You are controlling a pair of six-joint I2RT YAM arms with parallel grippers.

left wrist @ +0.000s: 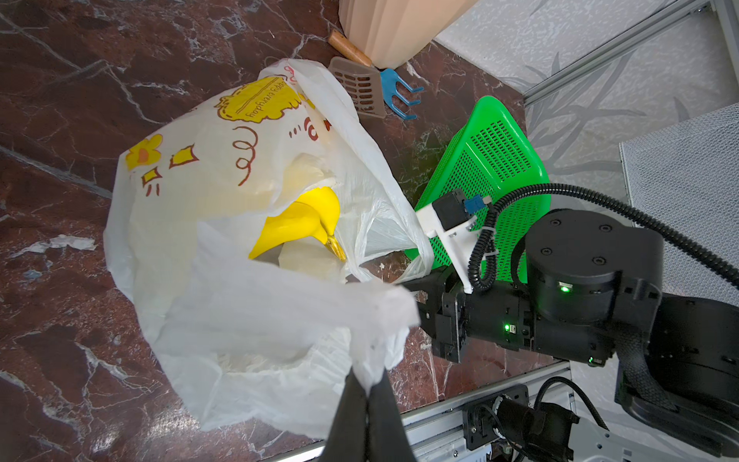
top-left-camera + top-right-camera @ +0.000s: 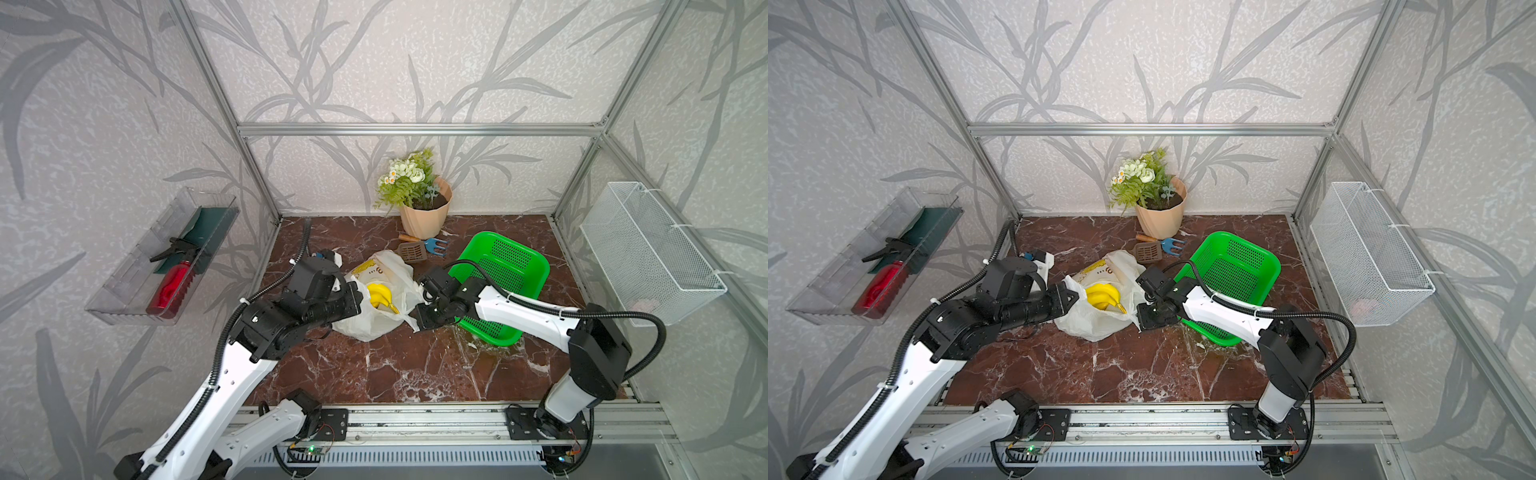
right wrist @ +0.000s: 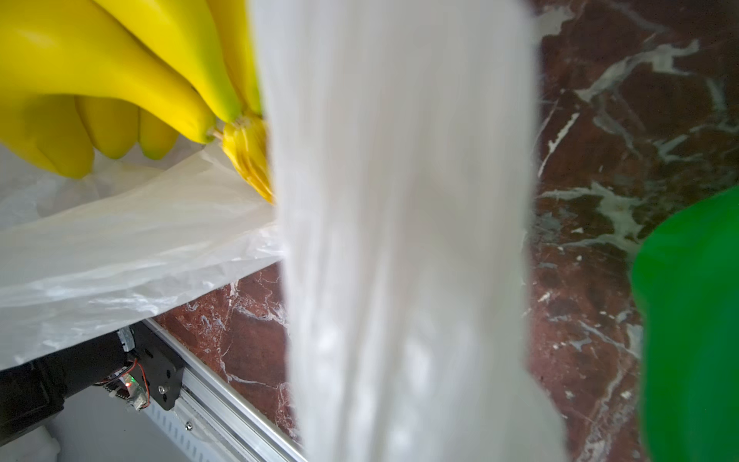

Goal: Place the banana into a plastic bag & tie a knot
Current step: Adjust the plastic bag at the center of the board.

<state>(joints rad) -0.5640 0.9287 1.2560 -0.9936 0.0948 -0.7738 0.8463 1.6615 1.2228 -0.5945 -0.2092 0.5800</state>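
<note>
The white plastic bag (image 2: 374, 328) with yellow cartoon prints lies open on the marble table (image 2: 415, 374); both top views show it. The yellow banana (image 2: 380, 297) bunch rests inside its mouth, stem toward the right arm, and is also seen in the left wrist view as a banana (image 1: 304, 224). My left gripper (image 1: 368, 390) is shut on the bag's left handle. My right gripper (image 2: 417, 322) sits at the bag's right edge. In the right wrist view the bag's handle strip (image 3: 400, 240) covers its jaws and runs straight into them. A knot is not in view.
A green perforated basket (image 2: 511, 270) leans tilted just behind the right arm. A flower pot (image 2: 424, 216), a brown trowel (image 2: 413, 250) and a blue fork (image 2: 435, 246) stand behind the bag. A wire basket (image 2: 648, 253) hangs on the right wall, a clear bin (image 2: 137, 266) on the left.
</note>
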